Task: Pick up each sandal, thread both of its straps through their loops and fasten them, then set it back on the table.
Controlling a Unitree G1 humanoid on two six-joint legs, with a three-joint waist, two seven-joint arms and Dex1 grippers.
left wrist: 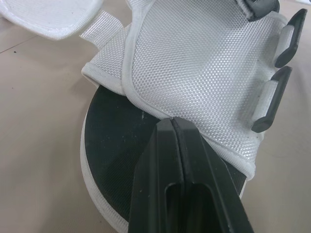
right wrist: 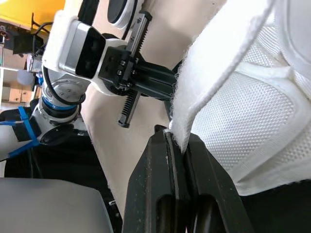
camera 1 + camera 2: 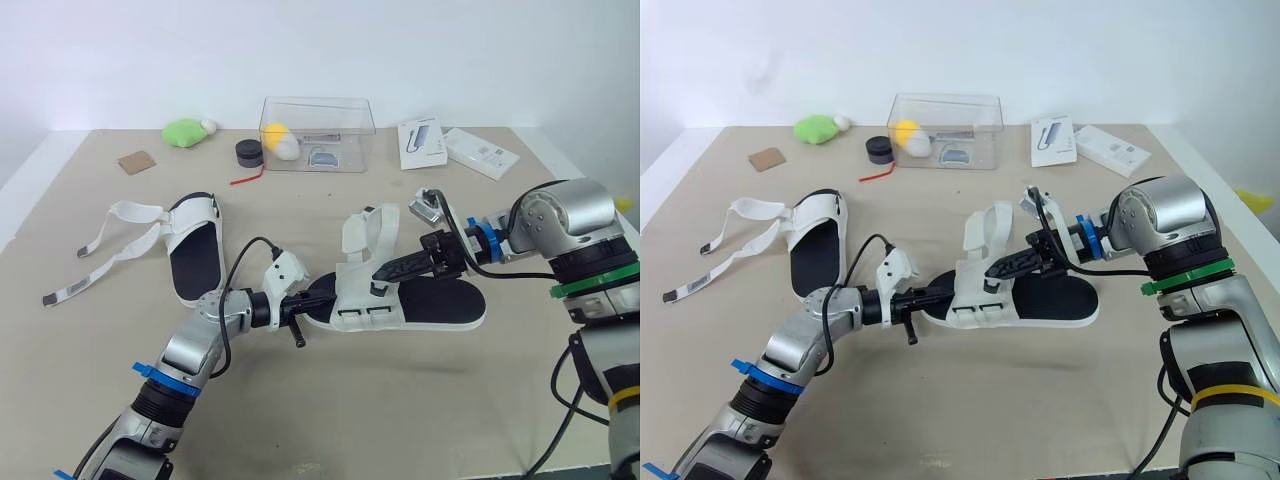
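While the nearer sandal [image 3: 440, 300] lies sole down at the middle of the surface [image 3: 400, 400], we find both claws working on its white mesh upper [image 1: 204, 63]. The left claw [image 1: 173, 124] reaches in from the robot's left at the open front end of the sandal. Its two fingers are pressed fully together, with the tips against the lower edge of the mesh upper, above the black footbed [image 1: 116, 136]. We cannot tell whether any fabric is nipped between them. The right claw [image 2: 177, 137] comes in from the robot's right, across the footbed. Its fingers are closed on the fuzzy edge of a white strap [image 2: 218, 82], which passes between the tips. Two grey loops [image 1: 274, 99] stand on the side of the mesh upper, with no strap through them. The second sandal [image 3: 195, 250] lies well apart to the robot's left, its two loose straps [image 3: 110, 240] trailing flat toward the surface edge. Along the far side stand a clear plastic box [image 3: 318, 130], a green plush toy [image 3: 185, 132] and two white cartons [image 3: 422, 142].
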